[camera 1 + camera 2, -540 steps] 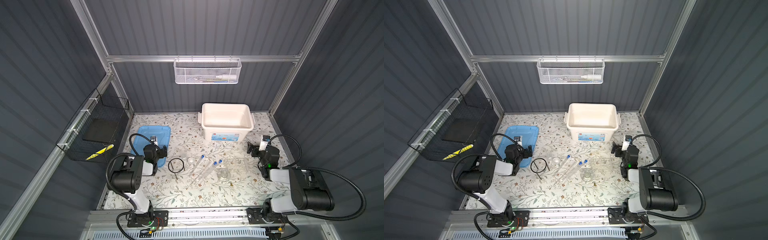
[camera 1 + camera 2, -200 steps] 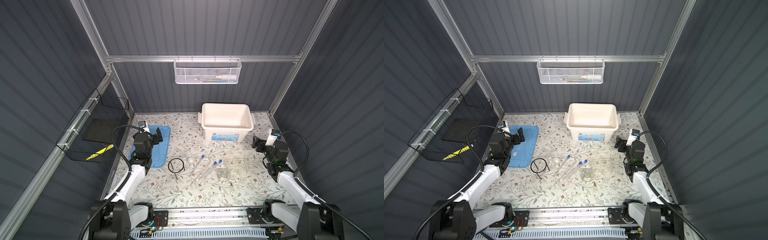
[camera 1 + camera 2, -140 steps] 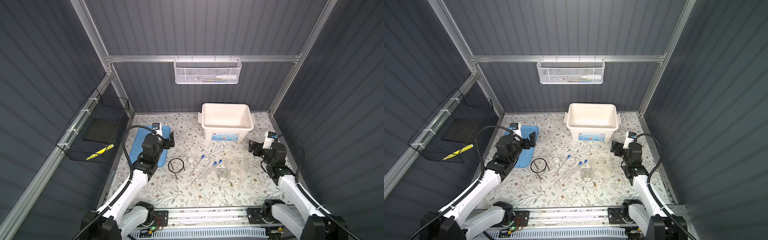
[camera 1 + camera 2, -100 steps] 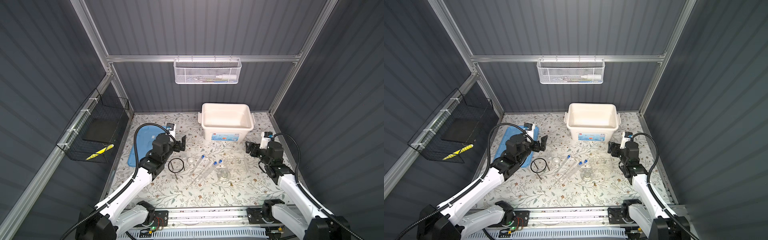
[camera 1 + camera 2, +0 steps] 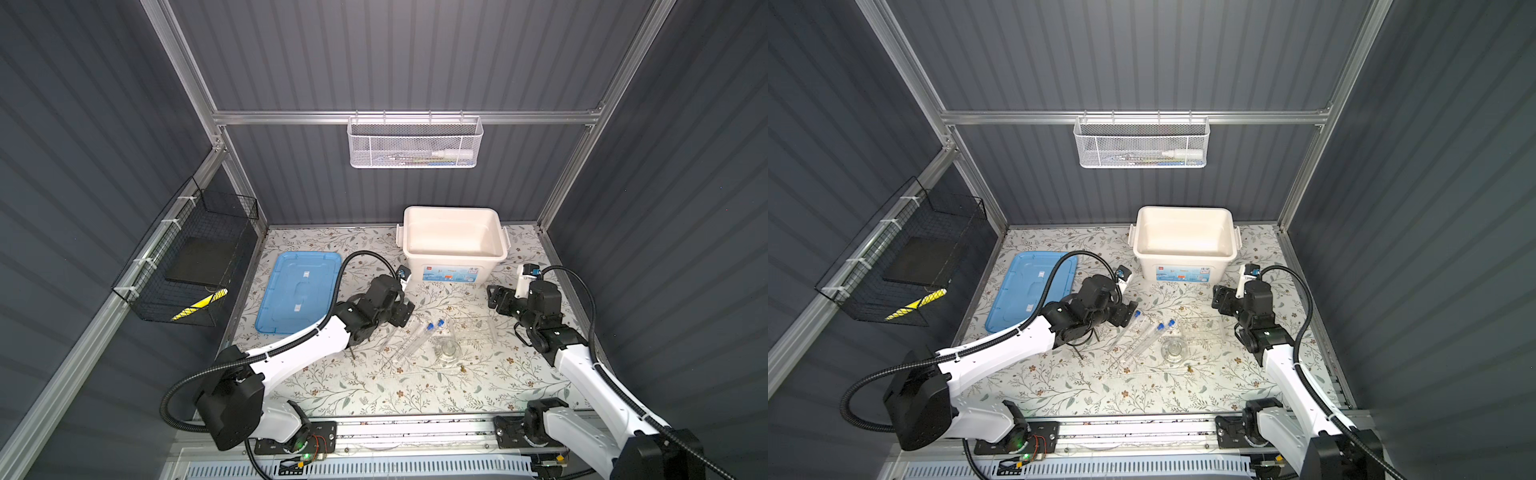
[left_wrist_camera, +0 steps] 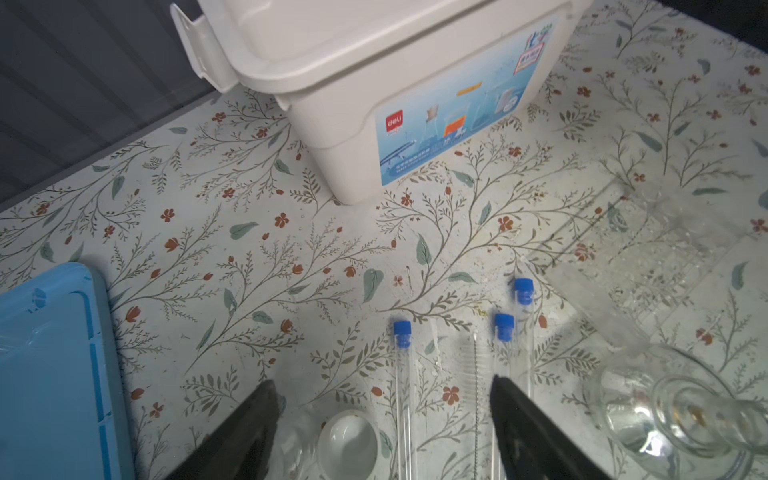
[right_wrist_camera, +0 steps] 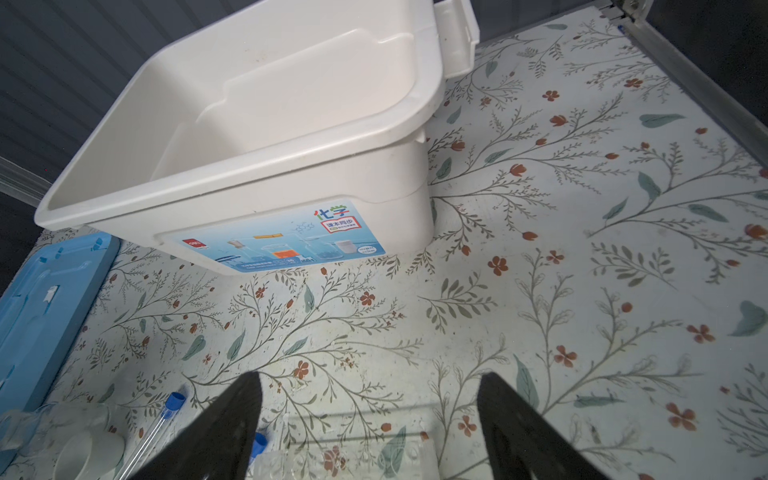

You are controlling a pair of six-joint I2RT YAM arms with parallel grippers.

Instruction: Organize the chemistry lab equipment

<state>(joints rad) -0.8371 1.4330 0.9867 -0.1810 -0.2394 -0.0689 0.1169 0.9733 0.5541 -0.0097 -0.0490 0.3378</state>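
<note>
Left end effector (image 6: 382, 384) and right end effector (image 7: 369, 376) gape empty. Test tubes (image 6: 402, 357) near the white bin (image 6: 332, 124) may roll — if nudged.

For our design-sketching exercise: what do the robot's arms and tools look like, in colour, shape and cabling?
The left arm and right arm have white shells and black joints. A black ribbed hose trails from each wrist. The left tool and right tool each end in two black fingers.

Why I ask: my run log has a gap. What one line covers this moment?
left end effector: open, over test tubes; right end effector: open, near clear rack; held: nothing; white bin: uncovered
</note>
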